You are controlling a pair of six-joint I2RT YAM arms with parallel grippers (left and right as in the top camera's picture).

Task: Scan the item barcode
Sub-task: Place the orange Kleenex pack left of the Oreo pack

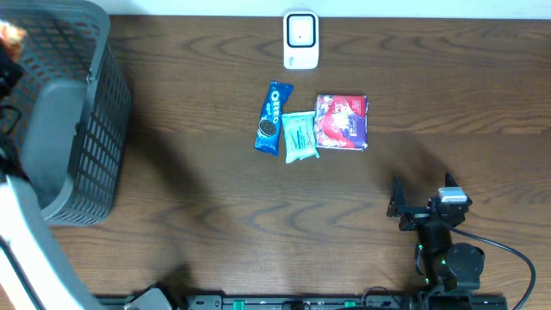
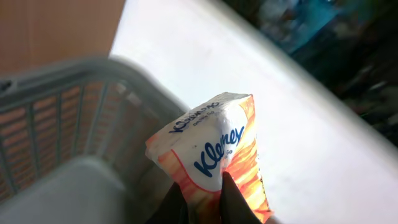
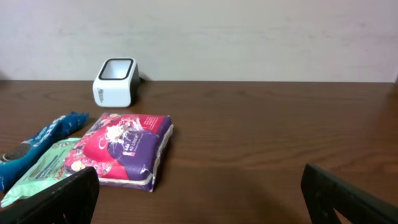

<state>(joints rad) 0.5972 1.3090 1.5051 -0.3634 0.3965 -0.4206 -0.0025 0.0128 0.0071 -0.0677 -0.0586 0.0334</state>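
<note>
Item 1, tissue pack: I am watching the left tool clamping it by its lower edge, jaws shut on the white and orange wrapper. The pack is sitting tilted, with the grey basket showing behind it.

Item 2, scanner: it is standing at the far edge of the brown surface, well apart from the basket at the left.

Item 3, right tool: I am seeing it hanging low over the near right of the surface, jaws spread wide and gripping nothing.

Item 4, other goods: a blue cookie pack, a green packet and a red and purple packet are lying side by side just in front of the scanner.
</note>
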